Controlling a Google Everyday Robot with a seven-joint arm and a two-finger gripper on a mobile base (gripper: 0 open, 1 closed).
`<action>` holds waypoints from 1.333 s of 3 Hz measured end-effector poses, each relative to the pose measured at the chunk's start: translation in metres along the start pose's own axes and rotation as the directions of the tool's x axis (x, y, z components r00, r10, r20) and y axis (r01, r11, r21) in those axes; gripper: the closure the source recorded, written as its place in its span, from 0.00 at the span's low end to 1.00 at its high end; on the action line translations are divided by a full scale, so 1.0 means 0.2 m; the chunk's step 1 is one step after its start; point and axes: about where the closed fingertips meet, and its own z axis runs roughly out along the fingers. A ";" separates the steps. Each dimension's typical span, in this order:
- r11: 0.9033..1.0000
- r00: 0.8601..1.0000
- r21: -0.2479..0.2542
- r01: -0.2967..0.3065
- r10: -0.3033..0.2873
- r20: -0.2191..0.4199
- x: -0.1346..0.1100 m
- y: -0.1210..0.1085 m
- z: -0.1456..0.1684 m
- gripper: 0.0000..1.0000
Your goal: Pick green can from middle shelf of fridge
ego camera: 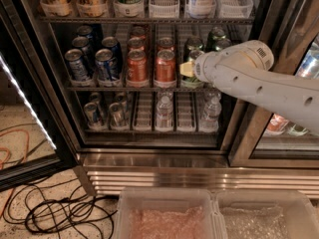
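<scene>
The fridge (149,158) stands open in front of me. Its middle shelf (124,88) holds lanes of blue cans (78,64), orange-red cans (165,66) and green cans. The front green can (192,57) stands in the lane right of the orange-red ones. More green cans (217,35) stand behind it. My gripper (187,69), on the white arm (259,83) reaching in from the right, is at the front green can and covers most of its body.
Tall bottles in white baskets (164,1) fill the tier above. Small cans and water bottles (163,111) fill the tier below. The steel door frame (249,128) is close under the arm. Cables (55,213) lie on the floor at the left. Two clear bins (167,215) are at the bottom.
</scene>
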 end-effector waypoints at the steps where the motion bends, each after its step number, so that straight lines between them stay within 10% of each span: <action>1: 0.998 0.999 -0.050 -0.032 0.031 -0.023 0.00 0.06 -0.10 1.00; 4: 0.989 0.997 -0.134 -0.064 0.057 -0.051 -0.07 0.03 -0.35 1.00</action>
